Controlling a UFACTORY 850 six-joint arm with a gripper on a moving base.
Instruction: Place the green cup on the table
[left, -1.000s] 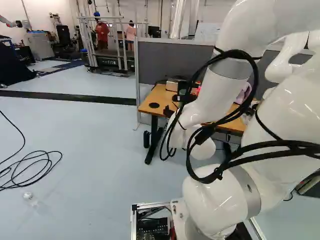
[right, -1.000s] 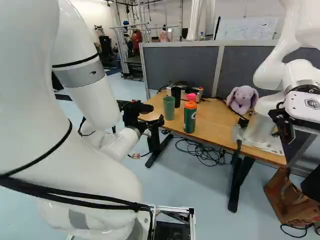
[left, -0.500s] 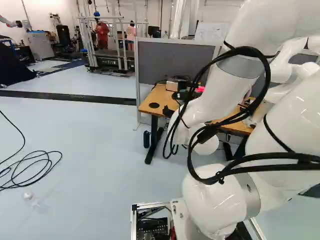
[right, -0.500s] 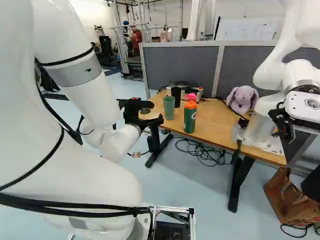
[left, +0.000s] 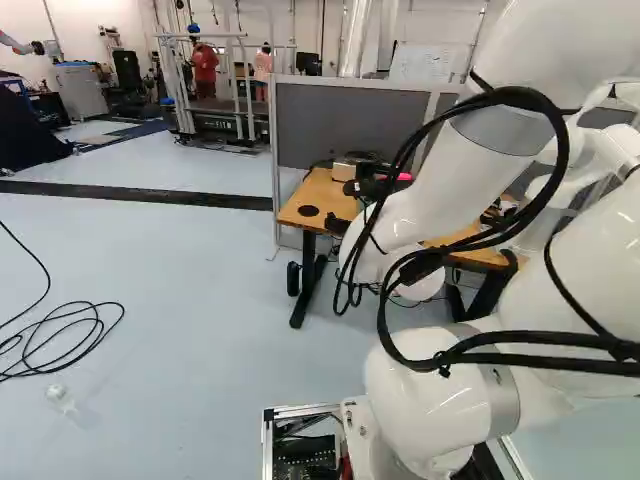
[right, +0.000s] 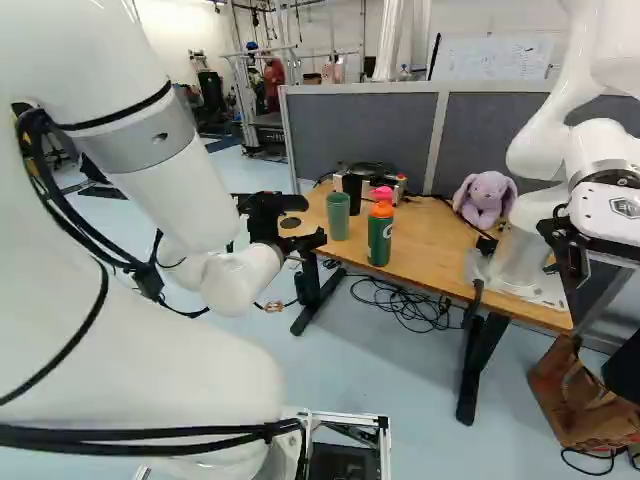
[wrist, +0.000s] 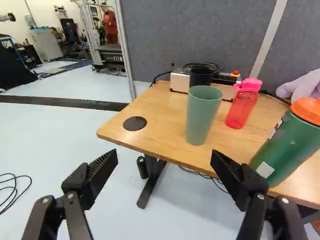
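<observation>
I observe that, in the wrist view, the green cup (wrist: 201, 117) partly occludes the black cup (wrist: 201, 77), the view's edge truncates the orange-lidded bottle (wrist: 287, 147) and the plush toy (wrist: 306, 88), and, in the right base view, the writing on the whiteboard (right: 495, 58) is too small to read.

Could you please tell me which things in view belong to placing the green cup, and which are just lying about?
Part of the job:
- green cup, standing upright
- table beneath it
- open gripper

Just lying about:
- pink bottle
- orange-lidded bottle
- black cup
- plush rabbit
- brown bag
</observation>
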